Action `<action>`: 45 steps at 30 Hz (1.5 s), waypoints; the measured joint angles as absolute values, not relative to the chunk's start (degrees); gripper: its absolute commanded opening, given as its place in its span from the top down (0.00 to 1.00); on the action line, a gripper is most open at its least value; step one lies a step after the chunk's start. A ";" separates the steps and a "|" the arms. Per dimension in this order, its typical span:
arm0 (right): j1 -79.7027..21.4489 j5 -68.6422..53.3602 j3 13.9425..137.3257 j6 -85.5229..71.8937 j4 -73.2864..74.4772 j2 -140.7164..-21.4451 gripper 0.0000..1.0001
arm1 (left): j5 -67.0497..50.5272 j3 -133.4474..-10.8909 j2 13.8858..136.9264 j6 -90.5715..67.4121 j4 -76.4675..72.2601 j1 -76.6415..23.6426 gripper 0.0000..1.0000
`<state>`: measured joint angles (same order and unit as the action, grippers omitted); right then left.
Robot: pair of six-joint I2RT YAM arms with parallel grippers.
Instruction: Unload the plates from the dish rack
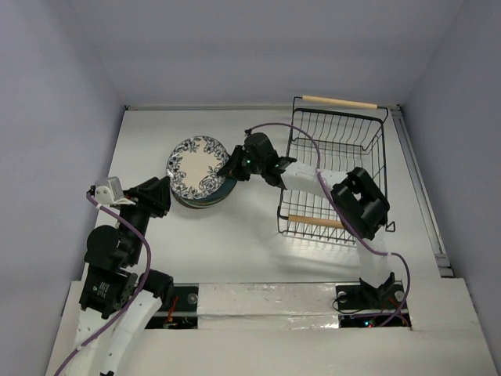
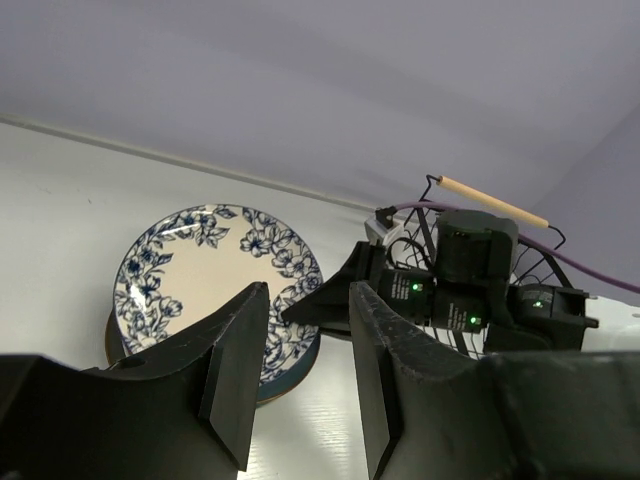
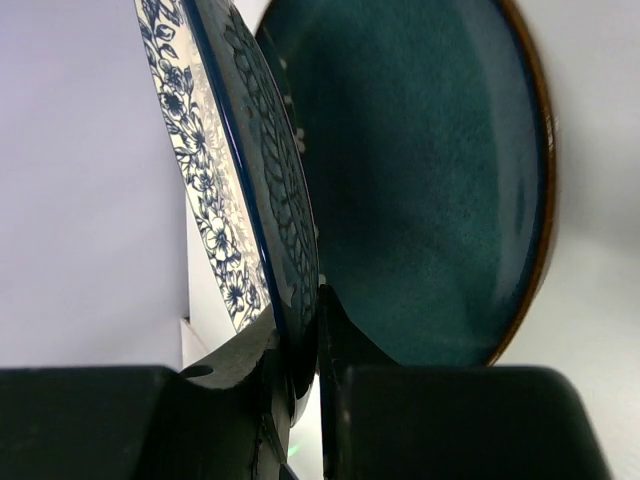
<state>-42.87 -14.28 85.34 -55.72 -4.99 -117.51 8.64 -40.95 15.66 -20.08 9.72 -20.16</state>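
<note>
Right hand (image 1: 231, 168) clamps the floral plate (image 1: 196, 164) over the teal plate (image 3: 430, 190), beside the dish rack (image 1: 339, 102); left hand (image 2: 307, 305) apart.

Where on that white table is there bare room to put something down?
Bare table between the left arm and the black wire dish rack, near side; also the strip behind the plate stack. Crowded where the right gripper clamps the white blue-floral ceramic plate over it.

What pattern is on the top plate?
The top plate: blue flowers on white; best in left wrist view.
</note>
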 measured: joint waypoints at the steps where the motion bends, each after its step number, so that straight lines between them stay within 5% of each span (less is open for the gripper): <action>1: -43.00 -14.46 85.34 -56.03 -5.19 -117.95 1.00 | 8.67 -40.95 15.66 -20.08 9.72 -20.16 0.65; 21: -43.68 -14.39 81.89 -57.98 -8.19 -117.99 0.98 | 8.64 -40.95 15.66 -20.08 9.72 -20.16 0.65; 26: -43.59 -14.13 81.45 -58.08 -8.12 -117.67 0.90 | 8.64 -40.95 15.66 -20.08 9.72 -20.16 0.65; 38: -43.48 -12.01 80.64 -54.87 -4.93 -115.96 0.58 | 8.60 -40.95 15.66 -20.08 9.72 -20.16 0.65; 43: -43.53 -11.68 82.00 -51.62 -1.23 -115.94 0.35 | 8.60 -40.95 15.66 -20.08 9.72 -20.16 0.65; 45: -43.62 -10.81 83.29 -49.63 0.47 -115.66 0.08 | 8.60 -40.95 15.66 -20.08 9.72 -20.16 0.65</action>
